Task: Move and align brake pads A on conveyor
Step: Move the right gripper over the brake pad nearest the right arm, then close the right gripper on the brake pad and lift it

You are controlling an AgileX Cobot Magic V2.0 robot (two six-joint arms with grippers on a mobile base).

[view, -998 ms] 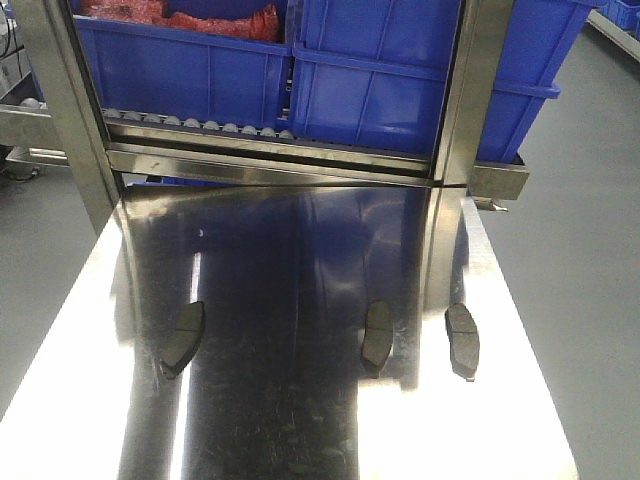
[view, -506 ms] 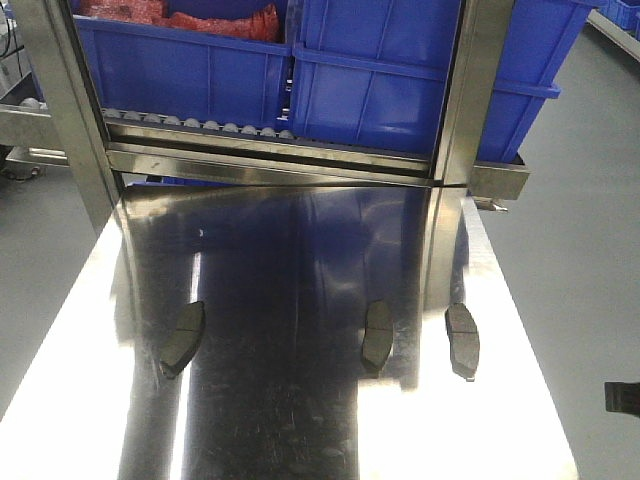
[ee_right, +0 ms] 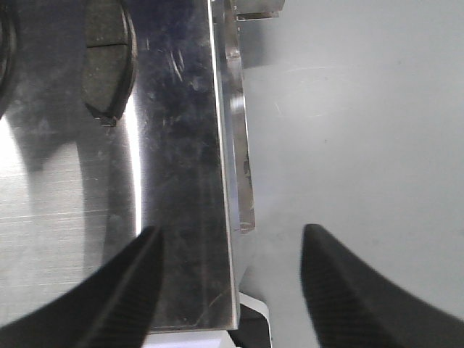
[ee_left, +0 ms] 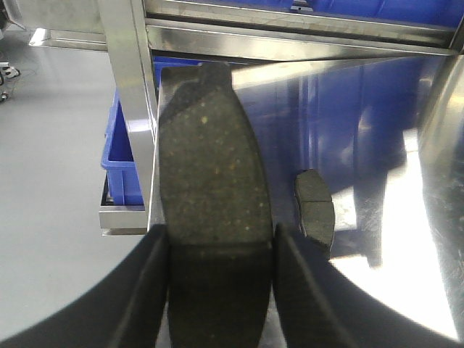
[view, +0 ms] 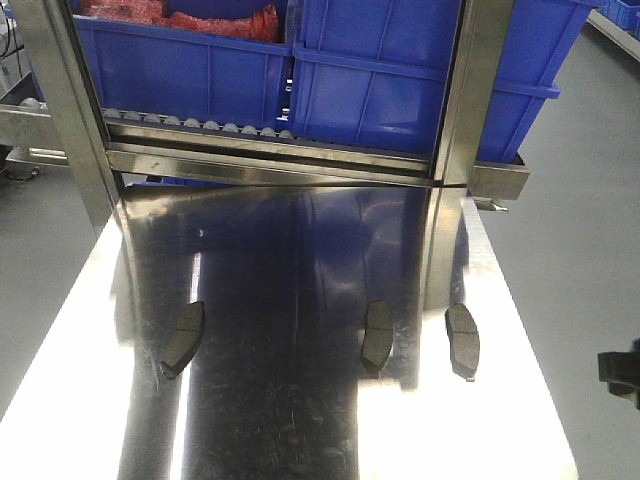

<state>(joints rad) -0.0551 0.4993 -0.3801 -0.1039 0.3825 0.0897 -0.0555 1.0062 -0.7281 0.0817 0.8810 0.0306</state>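
Three dark-grey brake pads lie on the shiny steel table (view: 300, 430): one left (view: 183, 337), one in the middle (view: 377, 335), one right (view: 462, 340). In the left wrist view my left gripper (ee_left: 220, 239) is shut on another brake pad (ee_left: 206, 159), which stands out ahead of the fingers near the table's left edge, with a lying pad (ee_left: 315, 212) to its right. My right gripper (ee_right: 230, 232) is open and empty, straddling the table's right edge in front of the right pad (ee_right: 107, 61). It shows as a dark tip (view: 620, 377) in the front view. The conveyor is this steel table.
Blue bins (view: 400, 80) sit on a roller rack (view: 200, 125) across the far end of the table, between two steel posts (view: 60, 110) (view: 472, 100). Grey floor (view: 580, 250) lies on both sides of the table.
My right gripper has come into the front view at the right edge and gone down a little. The three pads on the table have not moved.
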